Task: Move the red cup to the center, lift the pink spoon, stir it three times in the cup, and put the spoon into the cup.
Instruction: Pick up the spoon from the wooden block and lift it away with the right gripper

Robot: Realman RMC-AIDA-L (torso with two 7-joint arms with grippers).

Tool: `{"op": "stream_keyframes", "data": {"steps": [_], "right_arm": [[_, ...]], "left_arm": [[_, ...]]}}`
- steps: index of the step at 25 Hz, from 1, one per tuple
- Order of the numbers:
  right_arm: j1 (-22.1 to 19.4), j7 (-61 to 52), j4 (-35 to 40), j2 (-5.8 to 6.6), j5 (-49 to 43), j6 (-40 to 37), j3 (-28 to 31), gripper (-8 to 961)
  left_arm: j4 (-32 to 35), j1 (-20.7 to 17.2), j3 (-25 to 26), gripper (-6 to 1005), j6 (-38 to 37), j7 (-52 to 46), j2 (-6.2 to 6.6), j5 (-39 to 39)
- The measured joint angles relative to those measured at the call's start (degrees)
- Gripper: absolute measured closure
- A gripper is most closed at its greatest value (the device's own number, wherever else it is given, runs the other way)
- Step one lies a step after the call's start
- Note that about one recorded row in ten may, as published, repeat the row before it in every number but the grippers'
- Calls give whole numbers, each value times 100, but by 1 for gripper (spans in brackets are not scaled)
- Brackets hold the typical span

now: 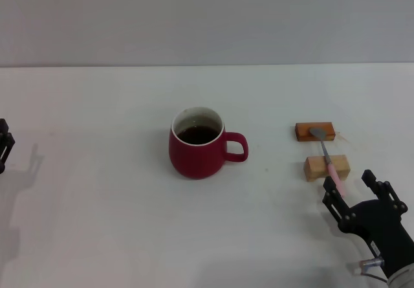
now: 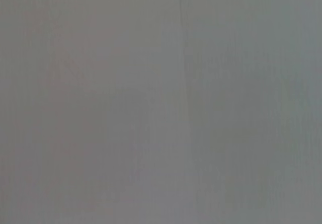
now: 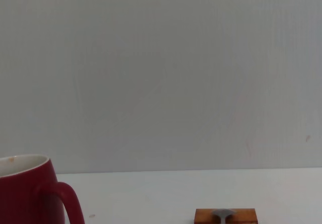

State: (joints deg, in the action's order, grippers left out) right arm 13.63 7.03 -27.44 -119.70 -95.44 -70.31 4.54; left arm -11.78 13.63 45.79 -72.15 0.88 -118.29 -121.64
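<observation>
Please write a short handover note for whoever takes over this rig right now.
Right gripper: open, just short of the pink spoon's handle end, holding nothing.
Left gripper: idle at the table's left edge.
Red cup: upright near the table's centre, dark liquid inside, handle toward the spoon.
The spoon rests across two wooden blocks, its bowl on the far one.
Done: cup looks centred.
Left: grasp the spoon, lift, stir three times, leave it in the cup.

red cup [image 1: 196, 152] centred, pink spoon [image 1: 328, 161] across blocks [image 1: 326, 167]
</observation>
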Motion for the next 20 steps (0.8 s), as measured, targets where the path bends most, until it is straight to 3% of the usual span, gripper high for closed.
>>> {"op": "stream_keyframes", "data": {"steps": [20], "right_arm": [[66,0,13,-1,17,106,34,216]], "left_arm": [[1,67,0,159,-1,-1,-1,0]]}}
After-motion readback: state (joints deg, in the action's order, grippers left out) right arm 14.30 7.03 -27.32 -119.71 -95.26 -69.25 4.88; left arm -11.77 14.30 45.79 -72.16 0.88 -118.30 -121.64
